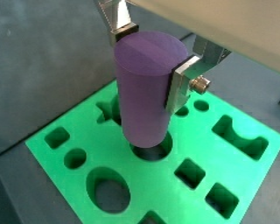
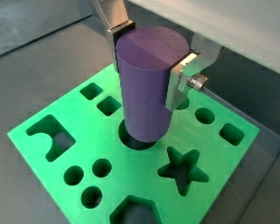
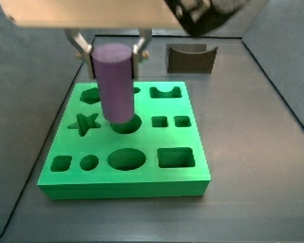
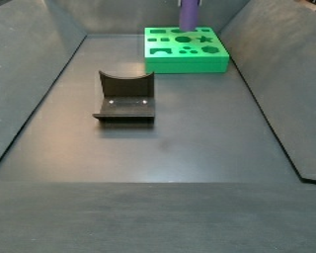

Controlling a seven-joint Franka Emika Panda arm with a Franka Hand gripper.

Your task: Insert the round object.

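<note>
Here the jaws (image 1: pixel 154 54) clamp the round object (image 1: pixel 150 87) near its top, in the upper middle of both wrist views. Its long axis stands upright, lower end just above the round hole (image 2: pixel 140 140) at the centre of the green board (image 3: pixel 68 176). The other cutouts look empty.

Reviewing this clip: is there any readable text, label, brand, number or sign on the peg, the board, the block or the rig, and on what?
None: no view shows any writing.
Purple cylinder peg: plain, unmarked.
Green board: only cut-out shapes, no characters.
Dark grey notched block: bare.
Hand, shut on the peg's upper part over the board's round hole: its silver fingers show a bolt, no lettering.
</note>
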